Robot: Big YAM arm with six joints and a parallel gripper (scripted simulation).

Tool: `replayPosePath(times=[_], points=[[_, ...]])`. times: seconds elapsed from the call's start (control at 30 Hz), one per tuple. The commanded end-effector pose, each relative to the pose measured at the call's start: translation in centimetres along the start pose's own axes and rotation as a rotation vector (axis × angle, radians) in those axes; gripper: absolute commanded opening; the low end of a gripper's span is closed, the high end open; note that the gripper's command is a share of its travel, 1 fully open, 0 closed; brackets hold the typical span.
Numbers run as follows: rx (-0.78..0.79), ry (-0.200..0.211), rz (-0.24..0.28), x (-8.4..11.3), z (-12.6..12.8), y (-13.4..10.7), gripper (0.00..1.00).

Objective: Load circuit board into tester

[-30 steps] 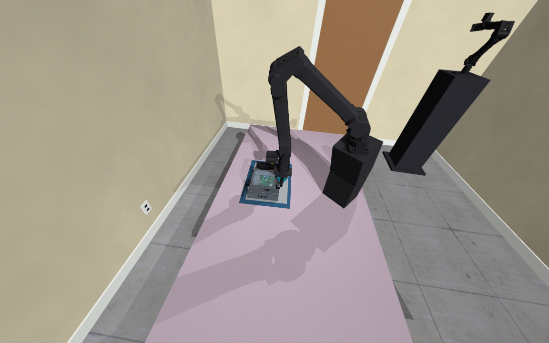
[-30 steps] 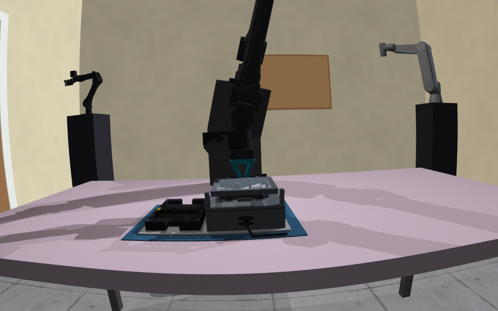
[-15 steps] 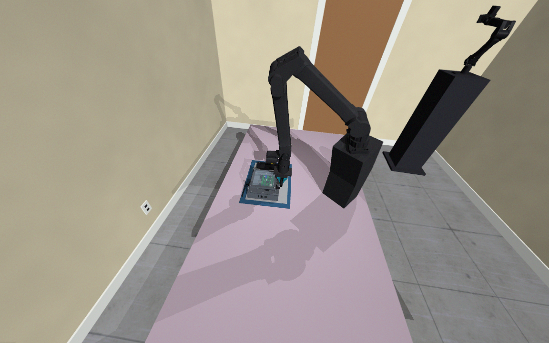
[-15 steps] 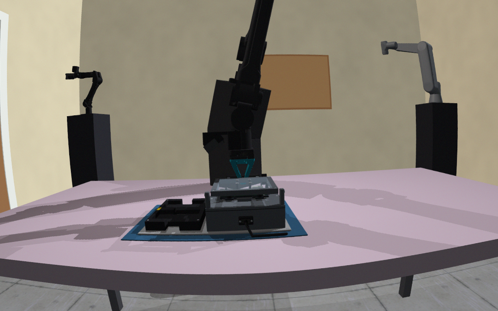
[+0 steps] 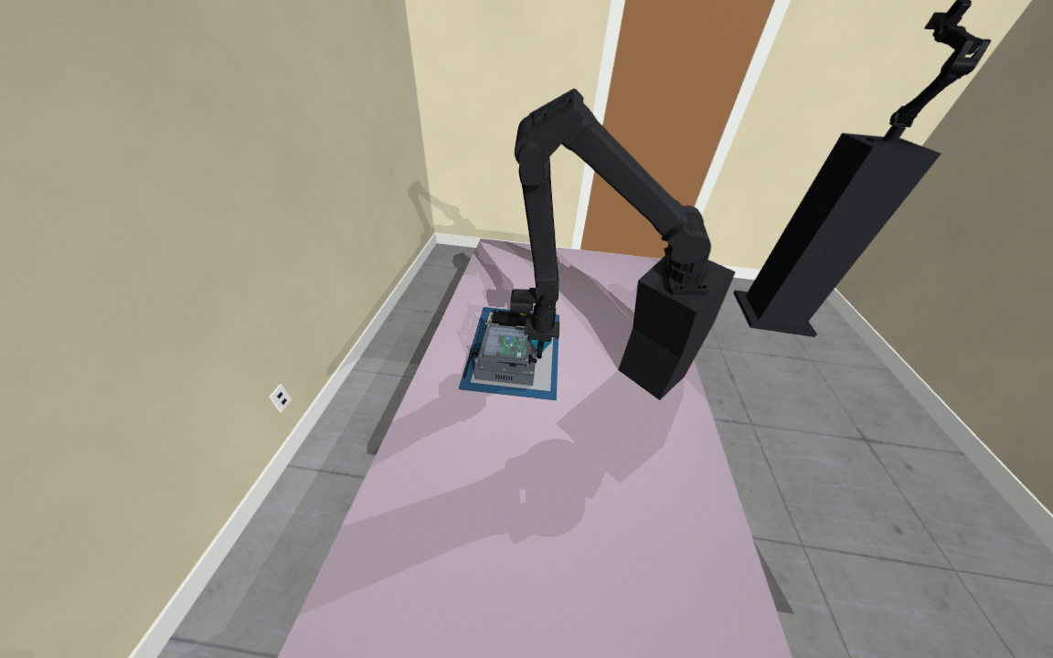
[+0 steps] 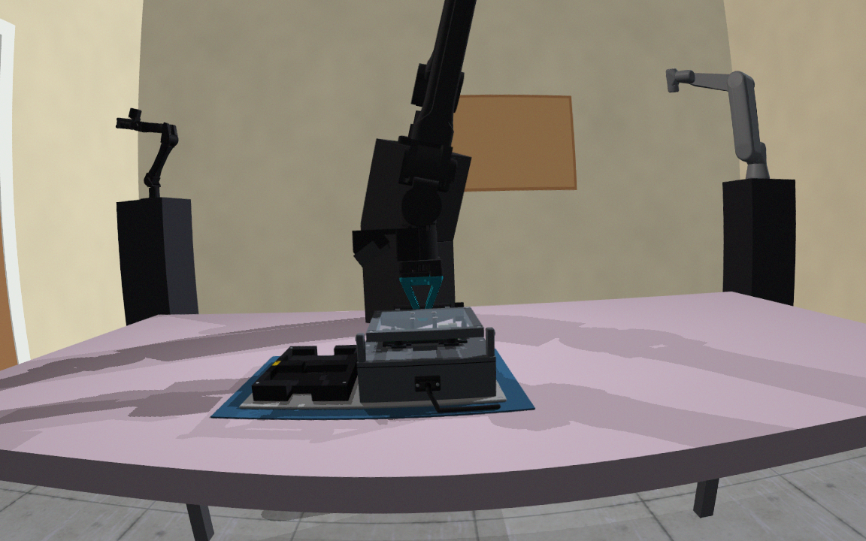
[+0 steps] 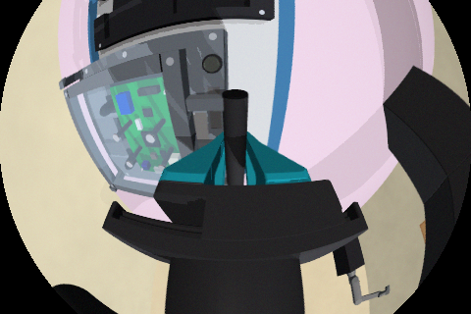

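Observation:
The tester stands on a blue mat, with the black tray on its left. Both tray pockets look empty. The green circuit board lies inside the tester and shows through the clear lid. The lid lies nearly flat over the tester, and its hinge side looks slightly raised above the body. My gripper points straight down at the far edge of the lid. Its teal fingers are shut on the lid's black handle. The latch hook is hidden. In the top view the gripper stands beside the tester.
The blue mat lies on the pink table. A cable runs from the tester's front face. The arm's black base stands on the table behind. Two black pedestals with other arms stand beyond the table.

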State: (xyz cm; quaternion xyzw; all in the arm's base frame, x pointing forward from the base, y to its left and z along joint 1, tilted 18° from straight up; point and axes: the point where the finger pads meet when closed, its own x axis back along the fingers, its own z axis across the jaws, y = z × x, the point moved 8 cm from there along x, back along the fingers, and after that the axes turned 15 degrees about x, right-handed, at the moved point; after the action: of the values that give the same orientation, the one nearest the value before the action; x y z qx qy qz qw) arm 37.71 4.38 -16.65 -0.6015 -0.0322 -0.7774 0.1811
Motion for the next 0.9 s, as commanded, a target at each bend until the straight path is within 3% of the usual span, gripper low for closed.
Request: replayPosePath(times=[0.0,0.87], points=[[0.005,-0.004,-0.003,-2.12,0.15,-0.33,0.00],[0.005,-0.004,-0.003,-2.42,0.14,-0.33,0.00]])
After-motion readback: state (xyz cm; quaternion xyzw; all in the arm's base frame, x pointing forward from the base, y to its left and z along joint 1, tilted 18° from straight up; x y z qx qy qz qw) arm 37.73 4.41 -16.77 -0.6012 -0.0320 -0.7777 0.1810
